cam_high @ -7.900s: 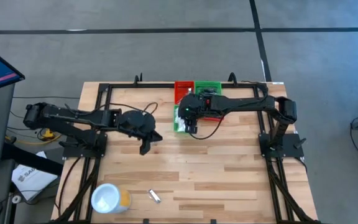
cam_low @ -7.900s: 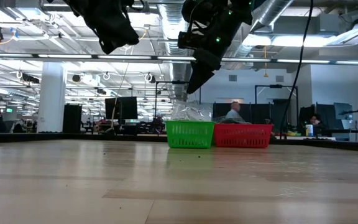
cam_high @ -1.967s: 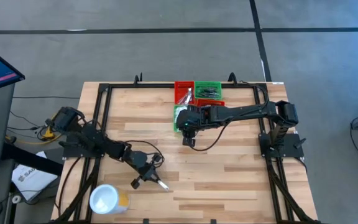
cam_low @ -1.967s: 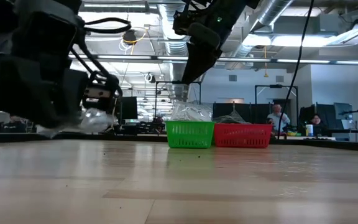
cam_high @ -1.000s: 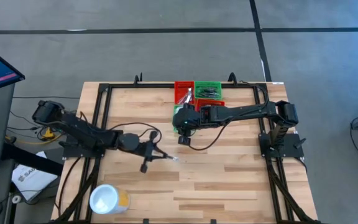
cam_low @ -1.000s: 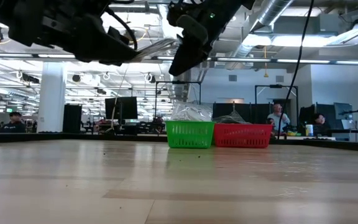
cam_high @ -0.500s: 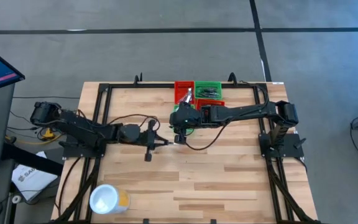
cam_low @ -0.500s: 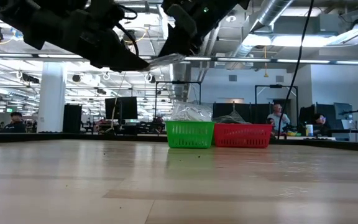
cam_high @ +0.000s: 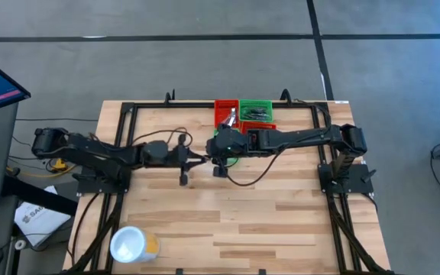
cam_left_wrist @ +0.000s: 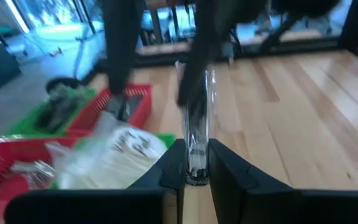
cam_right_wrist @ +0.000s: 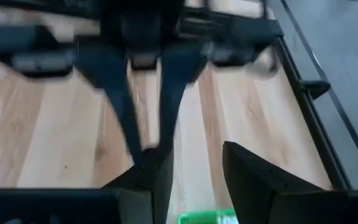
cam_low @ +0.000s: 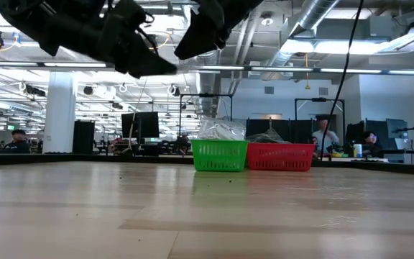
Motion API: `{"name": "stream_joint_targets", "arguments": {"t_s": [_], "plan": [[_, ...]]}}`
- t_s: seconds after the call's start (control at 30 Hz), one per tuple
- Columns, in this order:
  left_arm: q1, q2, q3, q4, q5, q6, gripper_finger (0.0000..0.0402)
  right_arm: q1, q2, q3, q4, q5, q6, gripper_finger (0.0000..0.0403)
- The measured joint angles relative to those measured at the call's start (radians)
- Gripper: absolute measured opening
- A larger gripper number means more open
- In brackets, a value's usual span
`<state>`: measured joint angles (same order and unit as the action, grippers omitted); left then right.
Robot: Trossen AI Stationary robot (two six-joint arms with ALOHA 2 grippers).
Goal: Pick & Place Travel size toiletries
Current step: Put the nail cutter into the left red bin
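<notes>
My left gripper [cam_high: 198, 160] is raised over the middle of the table and shut on a thin silver sachet [cam_left_wrist: 195, 124] in clear wrap. The sachet sticks out past the fingers toward my right gripper [cam_high: 218, 165]. That gripper hangs open just right of the sachet's free end, its fingers [cam_left_wrist: 120, 68] partly spread in the left wrist view. Whether they touch the sachet I cannot tell. In the low view both grippers [cam_low: 167, 67] [cam_low: 196, 32] are high above the tabletop. White wrapped packets [cam_left_wrist: 120, 152] lie in a green bin [cam_high: 223, 147]. My left gripper pinches the sachet's near end [cam_left_wrist: 195, 163] between its two fingers, which lie along its length. The fingers come level from the table's left. The sachet is lifted clear, held edge-up, and points toward the right gripper.
Red bins [cam_high: 225, 111] and green bins [cam_high: 255, 111] sit side by side at the table's far edge, under the right arm. A white round tub with an orange side [cam_high: 132, 244] stands at the near left corner. Bare wood lies across the middle and near right.
My left gripper has carried the sachet away from the near side toward the far edge and upward, ending beside the right gripper. My right gripper has drifted slightly left and up toward it, staying open.
</notes>
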<state>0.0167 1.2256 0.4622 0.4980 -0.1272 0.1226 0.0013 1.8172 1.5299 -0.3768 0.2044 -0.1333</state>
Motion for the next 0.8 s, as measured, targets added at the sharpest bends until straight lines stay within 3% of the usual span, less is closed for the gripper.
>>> {"name": "stream_joint_targets", "arguments": {"t_s": [0.27, 0.8], "plan": [[0.012, -0.115, 0.0, -0.03, 0.002, 0.008, 0.0037, -0.002, -0.002, 0.004, -0.035, 0.003, -0.008, 0.0128], [0.011, -0.106, 0.0, -0.06, -0.068, 0.03, 0.0036, 0.027, 0.0, 0.002, -0.045, 0.002, -0.048, 0.0129]]}}
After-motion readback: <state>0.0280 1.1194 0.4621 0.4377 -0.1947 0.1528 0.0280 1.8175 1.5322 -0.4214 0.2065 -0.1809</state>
